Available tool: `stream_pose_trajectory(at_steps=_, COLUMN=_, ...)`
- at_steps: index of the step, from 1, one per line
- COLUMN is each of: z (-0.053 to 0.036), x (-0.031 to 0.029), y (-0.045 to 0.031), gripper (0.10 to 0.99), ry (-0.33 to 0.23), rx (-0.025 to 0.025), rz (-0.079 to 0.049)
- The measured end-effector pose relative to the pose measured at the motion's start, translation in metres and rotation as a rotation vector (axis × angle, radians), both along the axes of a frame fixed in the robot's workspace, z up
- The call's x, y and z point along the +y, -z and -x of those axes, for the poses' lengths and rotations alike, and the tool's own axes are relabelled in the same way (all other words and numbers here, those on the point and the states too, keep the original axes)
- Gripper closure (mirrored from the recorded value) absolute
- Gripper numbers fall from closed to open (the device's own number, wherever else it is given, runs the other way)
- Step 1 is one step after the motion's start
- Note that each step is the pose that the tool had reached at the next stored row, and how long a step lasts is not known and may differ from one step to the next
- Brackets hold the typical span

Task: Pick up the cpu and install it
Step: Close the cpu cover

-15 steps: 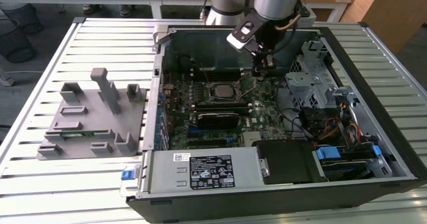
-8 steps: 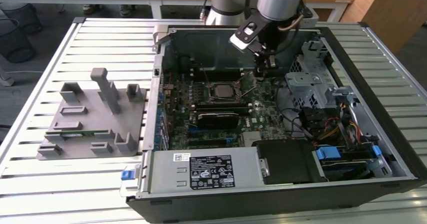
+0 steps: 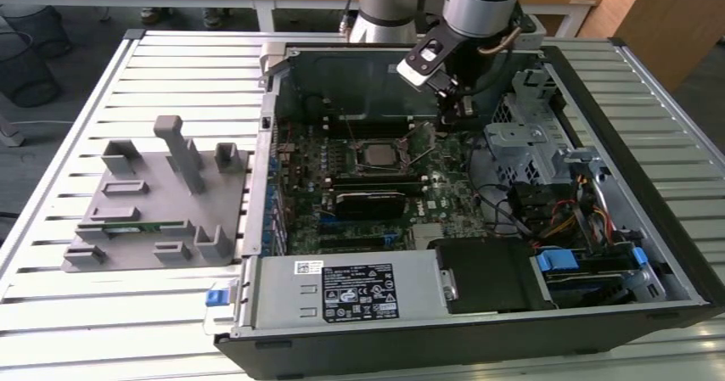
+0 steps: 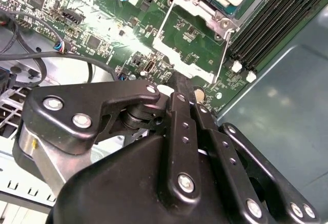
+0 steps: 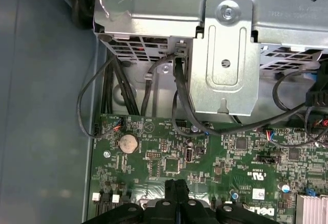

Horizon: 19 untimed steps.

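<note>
grey parts fixture (image 3: 148, 203) on table (image 3: 68, 313) at exterior view's left, cpu (image 3: 372, 154) sitting in motherboard (image 3: 447, 190) socket mid-case, silver top up, tool (image 3: 458, 111) just right of it above the board, fingers together and gripping nothing, drive cage (image 3: 527, 135) further right

The silver-topped square cpu (image 3: 378, 154) sits on the green motherboard (image 3: 450, 182) inside the open black case (image 3: 340, 351); a grey plastic fixture (image 3: 125, 228) lies at the exterior view's left.
</note>
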<state>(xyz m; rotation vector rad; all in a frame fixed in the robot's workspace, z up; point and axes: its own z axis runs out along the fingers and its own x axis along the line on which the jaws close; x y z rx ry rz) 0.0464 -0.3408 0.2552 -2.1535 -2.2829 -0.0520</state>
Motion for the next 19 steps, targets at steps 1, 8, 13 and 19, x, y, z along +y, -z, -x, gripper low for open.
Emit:
stream_pose_trajectory(at_steps=1, z=-0.0007, x=0.0000, y=0.0005, gripper=0.980, ry=0.000, rx=0.0002, rz=0.000)
stream_pose_trajectory(at_steps=8, z=-0.0031, x=0.0001, y=0.0061, gripper=0.980, ry=0.000, rx=0.0042, rz=0.000)
stream_pose_trajectory(at_steps=13, z=-0.0032, x=0.0004, y=0.0089, gripper=0.980, ry=0.000, rx=0.0140, rz=0.000)
stream_pose_trajectory(at_steps=19, z=-0.0017, x=0.0006, y=0.0089, gripper=0.980, ry=0.000, rx=0.0214, rz=0.000)
